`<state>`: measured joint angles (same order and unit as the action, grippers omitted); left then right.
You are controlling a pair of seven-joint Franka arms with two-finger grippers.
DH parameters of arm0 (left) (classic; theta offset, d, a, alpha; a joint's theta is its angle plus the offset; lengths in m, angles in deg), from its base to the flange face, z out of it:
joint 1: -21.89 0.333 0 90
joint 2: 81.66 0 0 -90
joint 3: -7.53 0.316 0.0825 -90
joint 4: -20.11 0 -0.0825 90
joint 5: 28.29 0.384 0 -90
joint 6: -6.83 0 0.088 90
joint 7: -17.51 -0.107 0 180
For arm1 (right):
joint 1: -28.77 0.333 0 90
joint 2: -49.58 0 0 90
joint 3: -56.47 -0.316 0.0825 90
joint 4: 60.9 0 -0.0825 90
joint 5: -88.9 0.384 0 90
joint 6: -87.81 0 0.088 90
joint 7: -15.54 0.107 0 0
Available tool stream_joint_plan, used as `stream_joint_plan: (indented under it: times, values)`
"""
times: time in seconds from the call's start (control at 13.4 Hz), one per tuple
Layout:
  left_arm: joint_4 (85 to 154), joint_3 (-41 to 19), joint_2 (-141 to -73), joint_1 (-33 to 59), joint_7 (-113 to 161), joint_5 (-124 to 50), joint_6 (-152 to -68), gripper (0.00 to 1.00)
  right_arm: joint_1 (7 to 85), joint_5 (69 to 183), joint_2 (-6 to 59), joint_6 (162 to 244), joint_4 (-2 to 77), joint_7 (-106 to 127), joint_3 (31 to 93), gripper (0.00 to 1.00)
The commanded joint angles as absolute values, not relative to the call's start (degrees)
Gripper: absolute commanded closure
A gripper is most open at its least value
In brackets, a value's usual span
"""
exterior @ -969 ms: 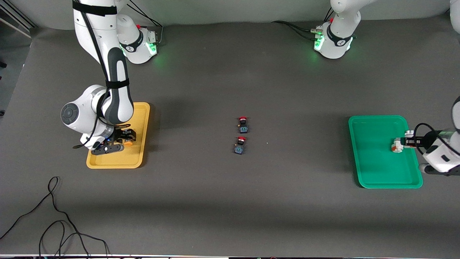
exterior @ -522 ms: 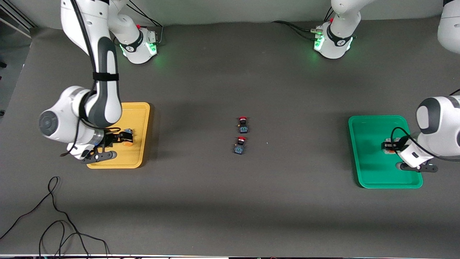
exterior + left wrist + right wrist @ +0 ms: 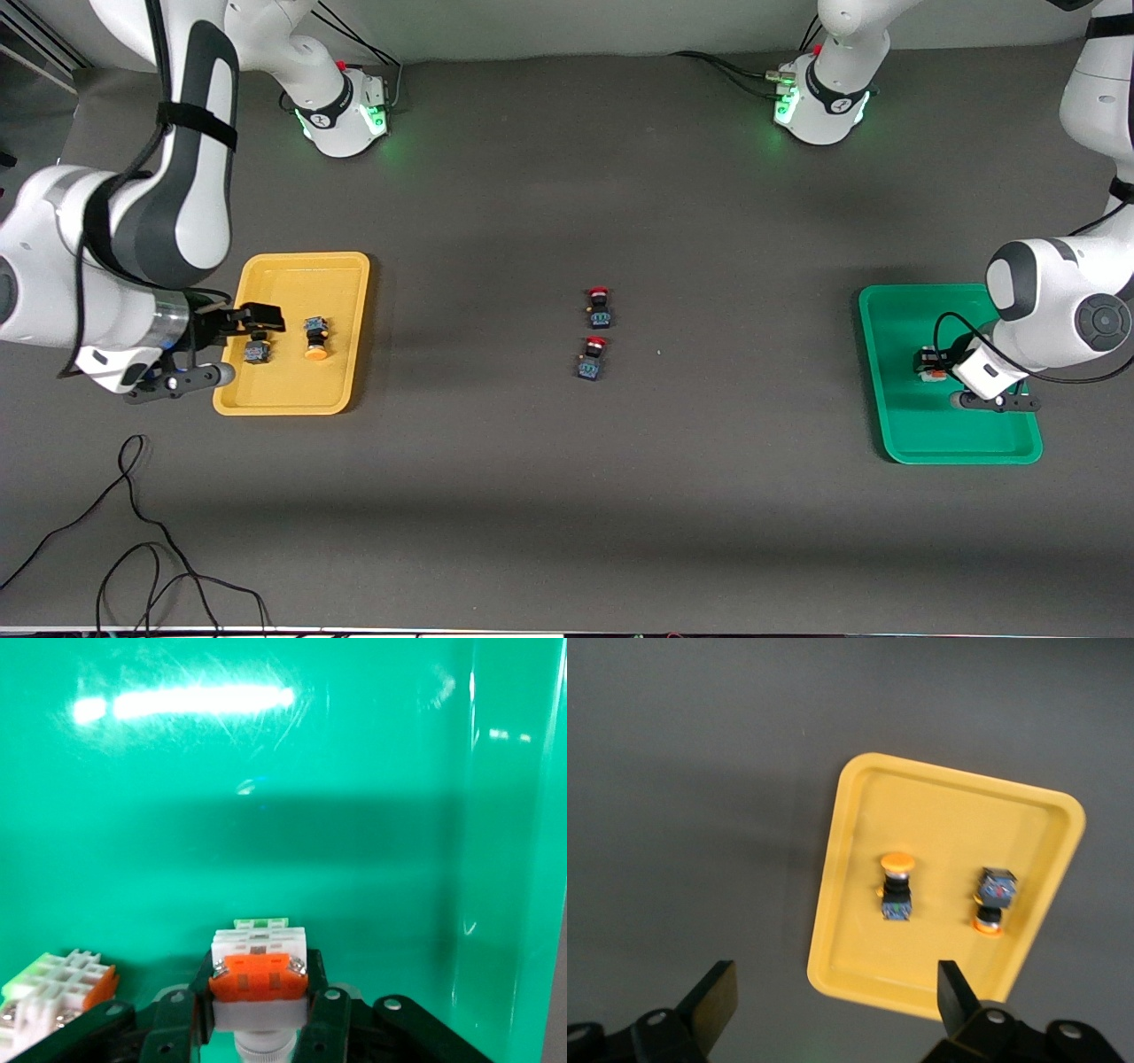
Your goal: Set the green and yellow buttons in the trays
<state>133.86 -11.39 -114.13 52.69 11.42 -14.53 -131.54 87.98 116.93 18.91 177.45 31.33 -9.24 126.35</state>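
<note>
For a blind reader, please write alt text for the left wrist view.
The left hand is shut on a white switch with an orange patch, just above the green tray. A second white switch lies in the tray beside it.

1. Right gripper [image 3: 837, 997]: two dark fingers [image 3: 713, 997] stand wide apart with nothing between them, up in the air over the dark grey table [image 3: 700, 753].
2. Yellow tray [image 3: 948, 815]: rectangular, rounded corners, raised rim, lying flat on the table and seen from above.
3. Two dark-bodied buttons lie in the tray, side by side but apart, neither touching the rim.
4. First yellow-capped button [image 3: 897, 886]: round orange-yellow cap at one end, bluish base at the other.
5. Second yellow-capped button [image 3: 992, 901]: turned the opposite way, cap and base reversed.
</note>
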Motion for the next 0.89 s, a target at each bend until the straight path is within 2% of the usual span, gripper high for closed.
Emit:
stream_joint_plan:
  times: [0.0, 0.07, 0.22, 0.37, 0.67, 0.82]
  values:
    - [134.46, -11.72, -113.39, 52.92, 11.44, -14.14, -131.69, 0.16, 90.20, 111.42, 23.62, 175.00, 29.01, -4.08, 127.31, 0.00]
    - [134.37, -11.81, -112.69, 53.00, 11.01, -14.14, -131.25, 0.01, 90.20, 107.92, 26.70, 175.00, 28.92, -1.10, 125.48, 0.00]
    - [133.24, -12.07, -109.54, 52.66, 11.53, -14.14, -125.66, 0.00, 88.37, 101.32, 32.50, 175.17, 28.92, 4.97, 119.60, 0.00]
    - [129.99, -12.42, -105.50, 52.21, 11.53, -14.49, -115.74, 0.00, 82.33, 96.21, 37.86, 175.18, 29.18, 9.37, 110.57, 0.00]
    - [123.58, -15.41, -97.06, 52.21, 10.57, -15.19, -99.30, 0.00, 60.29, 90.31, 45.34, 175.18, 31.11, 13.95, 85.97, 0.00]
    - [116.40, -16.90, -94.93, 52.21, 10.56, -18.16, -87.72, 0.00, 47.29, 89.60, 47.20, 175.18, 31.99, 13.96, 74.11, 0.00]
